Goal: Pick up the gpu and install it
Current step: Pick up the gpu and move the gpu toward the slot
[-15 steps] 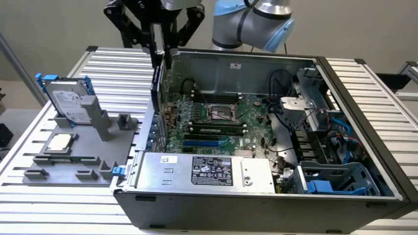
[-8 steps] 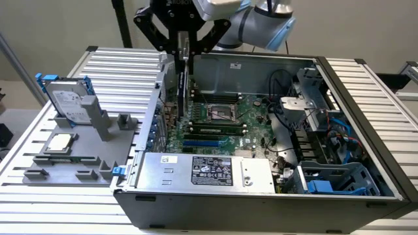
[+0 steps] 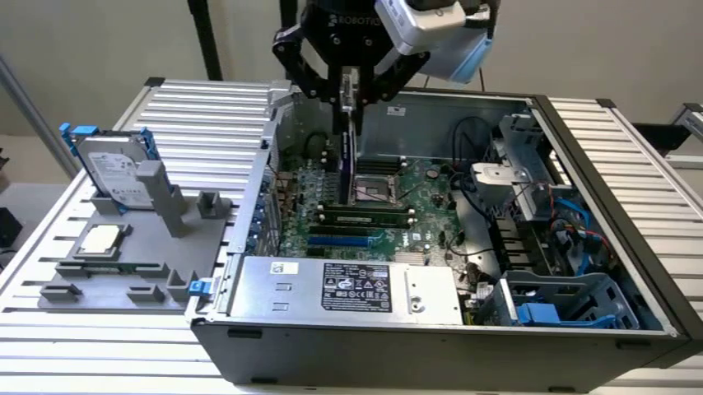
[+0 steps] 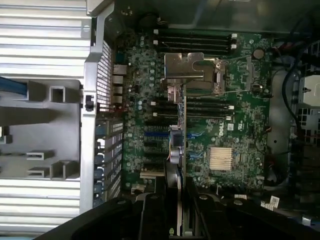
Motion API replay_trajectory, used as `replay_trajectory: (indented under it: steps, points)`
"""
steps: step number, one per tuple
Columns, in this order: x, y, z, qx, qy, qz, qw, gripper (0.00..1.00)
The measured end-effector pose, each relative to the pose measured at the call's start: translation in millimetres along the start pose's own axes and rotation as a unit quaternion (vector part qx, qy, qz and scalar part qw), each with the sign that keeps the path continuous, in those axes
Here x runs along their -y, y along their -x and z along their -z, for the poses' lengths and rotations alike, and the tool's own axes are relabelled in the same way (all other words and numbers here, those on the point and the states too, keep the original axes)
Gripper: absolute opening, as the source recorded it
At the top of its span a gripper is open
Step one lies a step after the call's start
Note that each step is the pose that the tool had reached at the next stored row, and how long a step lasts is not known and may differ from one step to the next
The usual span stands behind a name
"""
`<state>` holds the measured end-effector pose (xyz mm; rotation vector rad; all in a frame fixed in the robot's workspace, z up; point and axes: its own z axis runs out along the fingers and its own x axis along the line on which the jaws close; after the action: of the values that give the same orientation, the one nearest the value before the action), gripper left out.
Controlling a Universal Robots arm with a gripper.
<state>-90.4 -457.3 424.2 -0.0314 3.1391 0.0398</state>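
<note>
The case (image 3: 439, 362) lies open on the slatted surface (image 3: 197, 107), its board (image 3: 423, 185) bare inside. Pickup looks done and the install is in hand: the gpu (image 3: 351, 156) hangs over the board, not yet seated (my reading). Its long axis stands near upright, lower end pointing at the board. The claw (image 3: 349, 92) is clamped on its top edge. Seating calls for squaring the card over a slot.

The gpu (image 3: 348, 140), a thin dark card, hangs upright and edge-on in the upper middle of the frame, held by its top end.
</note>
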Motion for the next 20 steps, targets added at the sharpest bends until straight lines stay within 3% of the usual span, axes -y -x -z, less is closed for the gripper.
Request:
replay_trajectory:
  steps: [5,10,15,20]
  points:
    - [-3.2,22.5,-7.1,0.0,-0.0025,0.0,1.0,0.0]
    - [-12.5,40.4,-14.9,-0.0001,-0.0059,0.0,1.0,0.0]
    - [-18.2,46.5,-23.6,-0.0001,-0.0075,-0.001,1.0,0.0]
    - [-18.2,47.0,-24.0,-0.0015,-0.0078,-0.001,1.0,0.0]
